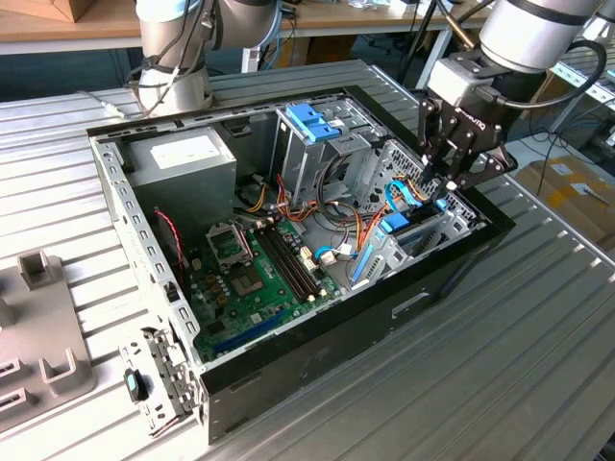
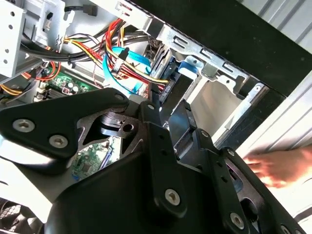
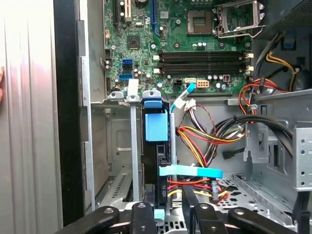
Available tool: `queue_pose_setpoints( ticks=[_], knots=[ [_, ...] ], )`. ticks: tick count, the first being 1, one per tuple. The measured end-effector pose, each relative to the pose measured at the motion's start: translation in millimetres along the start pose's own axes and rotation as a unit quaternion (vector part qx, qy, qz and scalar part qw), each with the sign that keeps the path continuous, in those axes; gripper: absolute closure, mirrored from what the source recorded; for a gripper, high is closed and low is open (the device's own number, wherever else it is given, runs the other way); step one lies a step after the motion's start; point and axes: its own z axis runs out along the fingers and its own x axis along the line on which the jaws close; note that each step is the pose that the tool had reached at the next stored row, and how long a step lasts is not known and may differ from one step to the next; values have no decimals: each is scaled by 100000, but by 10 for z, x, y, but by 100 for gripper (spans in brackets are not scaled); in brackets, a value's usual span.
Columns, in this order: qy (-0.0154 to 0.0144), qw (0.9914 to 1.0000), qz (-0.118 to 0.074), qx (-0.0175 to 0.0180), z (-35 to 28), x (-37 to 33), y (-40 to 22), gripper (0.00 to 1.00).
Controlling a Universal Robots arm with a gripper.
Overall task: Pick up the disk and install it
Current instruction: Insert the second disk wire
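The disk [image 3: 156,127] stands on edge in a narrow bay slot at the front corner of the open computer case [image 1: 317,370]; its light-blue carrier rail and dark edge show. In the exterior view the disk [image 1: 402,227] sits low in the bay on that view's right. My gripper [image 3: 165,212] reaches down at one end of the disk, with a finger on each side of the blue rail, open, not shut on it. The black gripper [image 1: 444,184] hangs right over that bay. In the second wrist view the gripper [image 2: 165,100] points at the disk [image 2: 187,66].
Orange, yellow and red cables [image 3: 204,139] and a flat blue cable [image 3: 190,171] crowd the bay. The motherboard [image 1: 255,279], grey power supply [image 1: 183,163] and tall cage with blue latch [image 1: 312,120] fill the case. A person's hand [image 2: 278,165] rests outside the case wall.
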Motion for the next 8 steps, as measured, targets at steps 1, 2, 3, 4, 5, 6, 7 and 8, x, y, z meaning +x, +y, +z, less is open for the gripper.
queue_pose_setpoints(
  ticks=[1,2,3,4,5,6,7,8],
  knots=[
    [-3,100000,1,1,0,0,0,64],
    [-1,100000,1,1,0,0,0,64],
    [13,100000,-1,1,-1,-1,0,64],
    [14,100000,-3,1,-1,0,0,64],
    [23,100000,2,1,-3,0,9,64],
    [25,100000,4,1,-3,0,25,64],
    [13,100000,4,0,-2,1,49,64],
    [11,100000,-2,0,-3,2,82,64]
  ],
)
